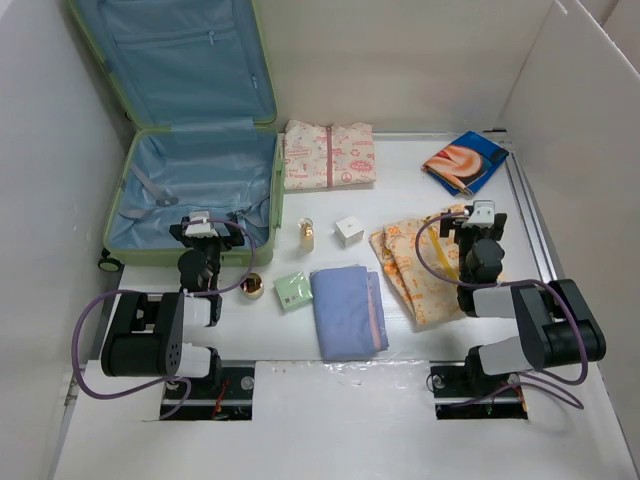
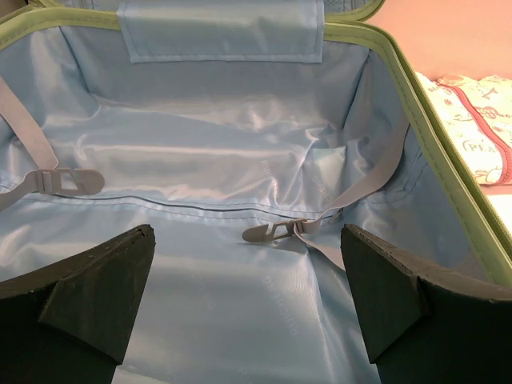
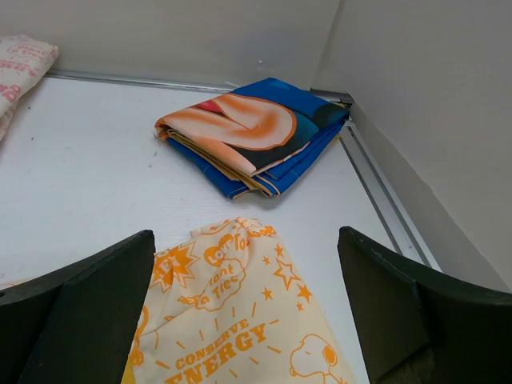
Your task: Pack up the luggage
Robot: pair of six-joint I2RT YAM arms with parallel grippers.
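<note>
The luggage (image 1: pixel 277 190) lies open at the back left, a light-green shell with blue lining and its lid propped against the wall. My left gripper (image 1: pixel 205 222) hovers open over the near part of the lower half. In the left wrist view the gripper (image 2: pixel 248 256) frames bare lining and a grey strap buckle (image 2: pixel 276 232), under the green rim (image 2: pixel 416 104). My right gripper (image 1: pixel 480 215) is open above the far end of a yellow cloth with orange print (image 1: pixel 415 260). In the right wrist view the gripper (image 3: pixel 246 264) has that cloth (image 3: pixel 240 328) below it, with nothing held.
A pink-printed folded cloth (image 1: pixel 328 155) lies beside the case. A blue-and-orange folded cloth (image 1: pixel 465 160) (image 3: pixel 256 132) sits in the back right corner. A lavender folded cloth (image 1: pixel 347 310), green pad (image 1: pixel 292 290), white cube (image 1: pixel 349 231), small gold bottle (image 1: pixel 308 235) and gold tin (image 1: pixel 252 287) lie mid-table. White walls enclose the table.
</note>
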